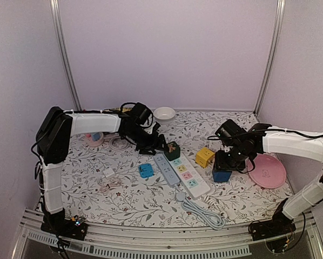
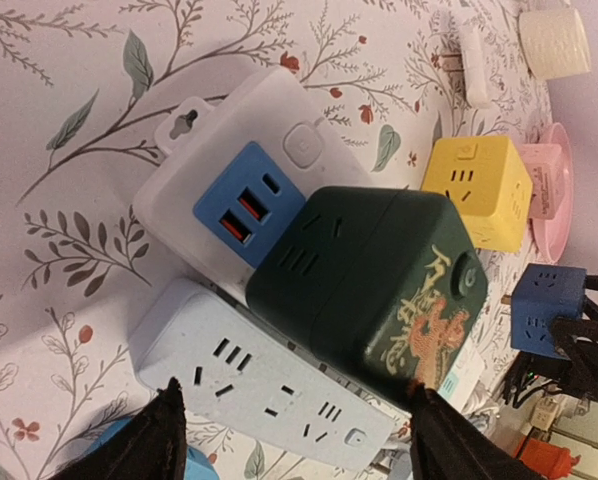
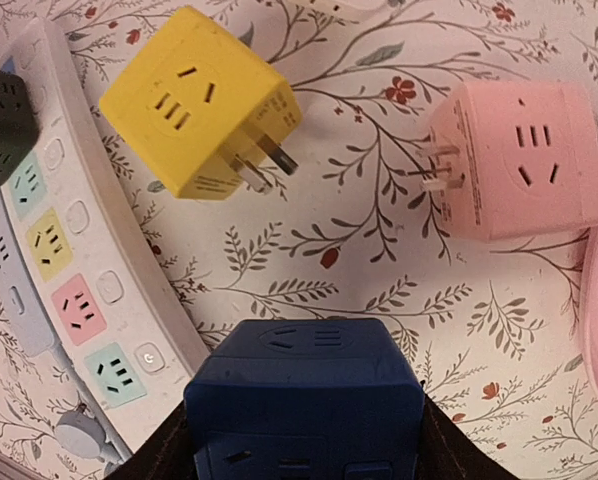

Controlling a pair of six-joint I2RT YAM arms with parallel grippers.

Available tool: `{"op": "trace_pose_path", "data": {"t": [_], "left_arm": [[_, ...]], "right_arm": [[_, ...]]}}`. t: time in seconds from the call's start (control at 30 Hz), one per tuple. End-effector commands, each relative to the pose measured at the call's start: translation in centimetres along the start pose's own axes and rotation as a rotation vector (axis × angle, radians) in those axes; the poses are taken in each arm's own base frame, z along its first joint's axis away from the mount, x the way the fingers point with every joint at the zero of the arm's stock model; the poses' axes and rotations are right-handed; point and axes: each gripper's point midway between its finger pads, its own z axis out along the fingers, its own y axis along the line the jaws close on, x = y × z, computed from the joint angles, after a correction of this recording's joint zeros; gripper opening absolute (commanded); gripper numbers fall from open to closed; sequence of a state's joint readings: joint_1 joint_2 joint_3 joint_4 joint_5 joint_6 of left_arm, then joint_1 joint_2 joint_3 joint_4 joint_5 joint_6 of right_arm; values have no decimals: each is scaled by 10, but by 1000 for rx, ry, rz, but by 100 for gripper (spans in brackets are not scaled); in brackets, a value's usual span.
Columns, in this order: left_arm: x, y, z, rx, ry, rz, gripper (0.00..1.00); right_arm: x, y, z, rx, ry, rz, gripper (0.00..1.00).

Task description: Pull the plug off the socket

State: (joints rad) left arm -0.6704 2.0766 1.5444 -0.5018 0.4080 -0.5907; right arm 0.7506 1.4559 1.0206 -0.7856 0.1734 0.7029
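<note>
**Item:** dark green cube adapter [image 2: 379, 285], plugged into the far end of the white power strip [image 2: 249, 120], just beside its USB panel.
**Handling:** hard, smooth plastic. I judged it light, though its pins would likely grip tight.
**Best hold:** two opposite flat sides, pulled straight out.
**Left gripper** [image 2: 304, 437]**:** hung just left of it, fingers [image 2: 154, 445] spread wide, touching nothing.
**Right gripper** [image 3: 304, 445]**:** pinched a blue cube adapter [image 3: 304, 385], well apart.
</note>
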Motion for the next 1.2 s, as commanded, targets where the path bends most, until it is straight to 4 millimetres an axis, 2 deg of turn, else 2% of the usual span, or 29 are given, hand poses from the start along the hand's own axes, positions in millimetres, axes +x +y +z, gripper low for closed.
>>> {"op": "trace_pose_path", "data": {"t": [0.0, 0.2, 0.33, 0.47, 0.63, 0.93, 1.03, 1.17], "left_arm": [[35, 38, 21, -153, 121, -29, 76], [26, 27, 13, -129, 96, -11, 76], [22, 22, 8, -119, 83, 0, 76], [19, 18, 4, -112, 72, 12, 77], [16, 16, 1, -110, 60, 24, 77], [3, 8, -6, -95, 23, 34, 77], [-2, 4, -9, -83, 6, 38, 77], [-10, -4, -12, -68, -16, 63, 77]], "right_arm": [[9, -11, 1, -29, 24, 111, 37], [18, -17, 18, -4, 58, 114, 44], [18, -18, 23, 12, 65, 112, 56], [11, -16, 21, 21, 53, 108, 73], [3, -16, 19, 56, 51, 82, 84], [-34, -7, -2, 113, -6, 15, 89], [-54, 11, -10, 91, -42, -25, 89], [-68, 40, -9, 46, -62, -78, 89]]}}
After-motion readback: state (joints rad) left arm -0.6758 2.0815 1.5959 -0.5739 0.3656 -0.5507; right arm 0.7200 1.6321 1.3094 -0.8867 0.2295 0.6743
